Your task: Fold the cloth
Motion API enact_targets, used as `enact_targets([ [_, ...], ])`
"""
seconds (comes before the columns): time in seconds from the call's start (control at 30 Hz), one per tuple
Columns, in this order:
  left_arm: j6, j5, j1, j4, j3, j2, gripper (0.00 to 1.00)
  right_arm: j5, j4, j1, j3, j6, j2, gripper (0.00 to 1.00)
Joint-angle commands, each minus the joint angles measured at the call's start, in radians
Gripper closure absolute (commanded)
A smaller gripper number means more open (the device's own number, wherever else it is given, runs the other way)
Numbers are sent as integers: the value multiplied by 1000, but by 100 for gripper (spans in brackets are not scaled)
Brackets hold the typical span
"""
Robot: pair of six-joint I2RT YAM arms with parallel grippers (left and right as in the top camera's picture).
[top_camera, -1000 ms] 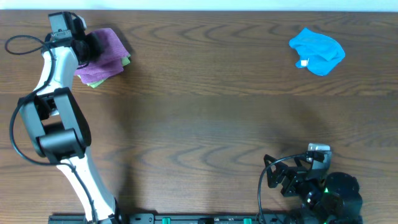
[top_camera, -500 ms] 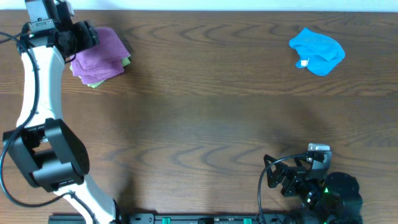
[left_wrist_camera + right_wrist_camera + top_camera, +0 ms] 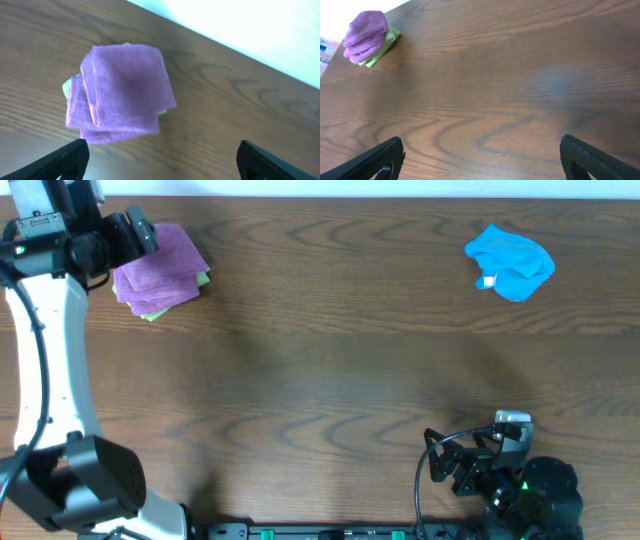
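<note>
From overhead I see the cloth (image 3: 158,264) near the table's (image 3: 320,370) far left corner, a lilac folded square lying on a green cloth (image 3: 151,312) that peeks out at its near edge. Only this view shows the blue cloth (image 3: 510,262), crumpled near the table's far right corner with a small white tag (image 3: 489,280) on it.

The left gripper (image 3: 167,167) hangs over the table's far left edge, just beside the cloth and not touching it. Its wrist camera shows both dark fingers spread wide, nothing between them. That same camera gives me the stacked layers along one side of the cloth and its fuzzy nap, though the picture is a little blurred. Its fingers are cut off by the bottom of the frame.

The right gripper (image 3: 490,162) sits at the table's near right edge, fingers likewise wide apart over bare wood grain. From there the cloth looks like a small rounded bundle at the table's far side, too small for me to read its folds.
</note>
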Motion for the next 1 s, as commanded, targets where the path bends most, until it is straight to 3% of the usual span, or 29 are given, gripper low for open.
enact_targets([
  [0.0, 45, 73, 6, -73, 17, -48, 5, 10, 0, -9, 0, 15, -6, 1],
  [0.13, 200, 119, -14, -223, 12, -128, 5, 10, 0, -9, 0, 15, -6, 1],
  [0.23, 248, 119, -20, -316, -24, -204, 5, 10, 0, -9, 0, 15, -6, 1],
  [0.4, 269, 116, -20, -329, -208, -365, 5, 10, 0, -9, 0, 15, -6, 1],
  [0.57, 254, 140, -20, -201, -523, -581, 4, 10, 0, -9, 0, 15, -6, 1],
  [0.77, 243, 171, -21, 64, -903, -883, 5, 10, 0, -9, 0, 15, -6, 1],
  [0.97, 244, 71, -57, 158, -1186, -1194, 5, 10, 0, -9, 0, 15, -6, 1],
])
